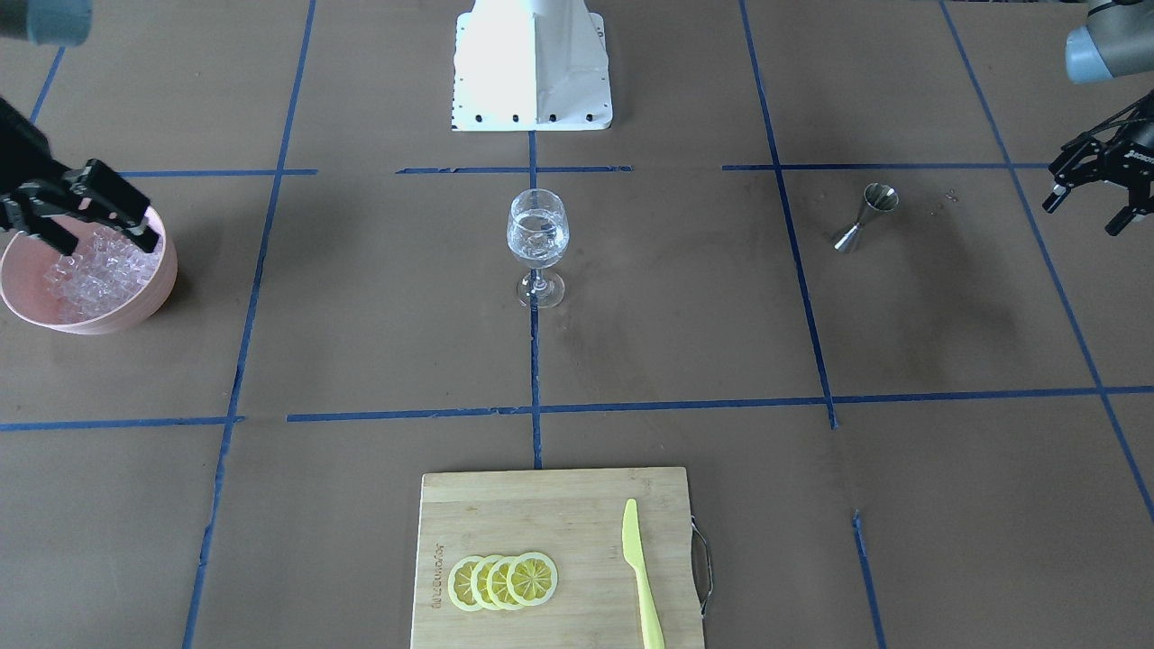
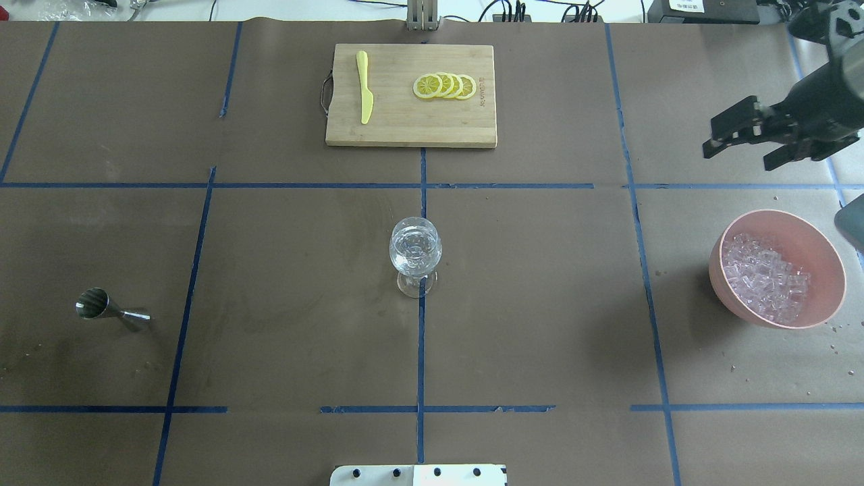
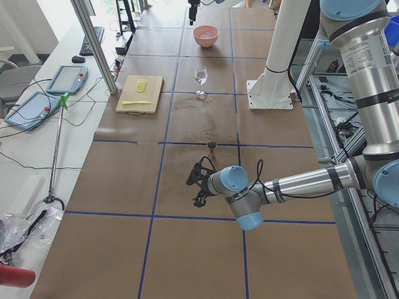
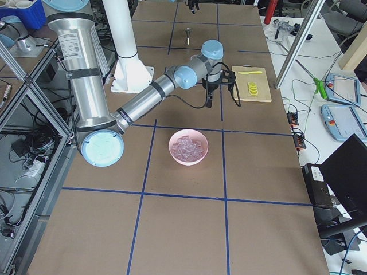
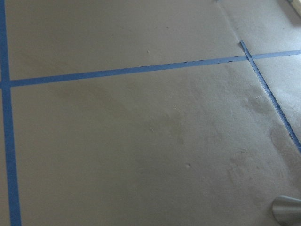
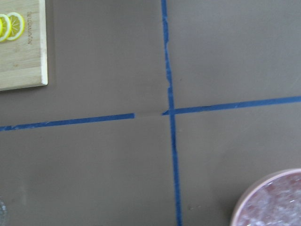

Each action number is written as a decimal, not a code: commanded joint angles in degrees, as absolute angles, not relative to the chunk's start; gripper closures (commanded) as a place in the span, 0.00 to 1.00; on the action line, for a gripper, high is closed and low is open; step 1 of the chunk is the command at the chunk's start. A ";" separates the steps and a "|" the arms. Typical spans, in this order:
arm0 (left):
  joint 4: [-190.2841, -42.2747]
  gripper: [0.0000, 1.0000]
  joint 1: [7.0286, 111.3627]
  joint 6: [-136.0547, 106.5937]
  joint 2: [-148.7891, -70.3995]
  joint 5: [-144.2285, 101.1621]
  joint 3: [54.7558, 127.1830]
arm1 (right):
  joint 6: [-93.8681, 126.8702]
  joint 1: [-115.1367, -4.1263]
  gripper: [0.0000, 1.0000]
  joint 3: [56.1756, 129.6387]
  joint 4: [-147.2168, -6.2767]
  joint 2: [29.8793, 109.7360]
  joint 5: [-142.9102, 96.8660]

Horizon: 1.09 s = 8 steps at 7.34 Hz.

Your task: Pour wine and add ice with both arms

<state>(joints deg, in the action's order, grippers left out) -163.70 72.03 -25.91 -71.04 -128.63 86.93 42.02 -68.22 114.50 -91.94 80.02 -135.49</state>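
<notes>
A stemmed glass stands at the table's middle, also in the overhead view; it holds clear contents, and I cannot tell liquid from cubes. A pink bowl at the robot's right holds a heap of clear ice cubes. My right gripper is open and empty, raised beyond the bowl; in the front view it overlaps the bowl and the ice. A steel jigger stands at the robot's left. My left gripper is open and empty, raised beside the jigger.
A wooden cutting board at the far middle edge carries several lemon slices and a yellow-green knife. The white pedestal stands at the robot's side. Blue tape lines cross the brown table cover.
</notes>
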 commanded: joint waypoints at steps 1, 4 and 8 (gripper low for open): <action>-148.44 0.00 78.12 -15.75 -75.29 -131.99 88.93 | 19.17 -79.06 0.00 104.73 -92.11 81.74 -137.03; -125.40 0.00 81.89 -6.90 -76.38 -133.95 100.16 | -2.86 -84.54 0.00 92.40 -91.32 80.86 -133.42; -97.95 0.00 93.05 6.68 -83.57 -133.94 102.65 | -8.00 -87.28 0.00 90.00 -91.50 81.38 -132.97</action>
<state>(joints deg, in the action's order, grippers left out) -104.61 89.63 4.81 -81.78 -133.88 102.07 -7.06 -86.86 90.15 -91.55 81.02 -132.91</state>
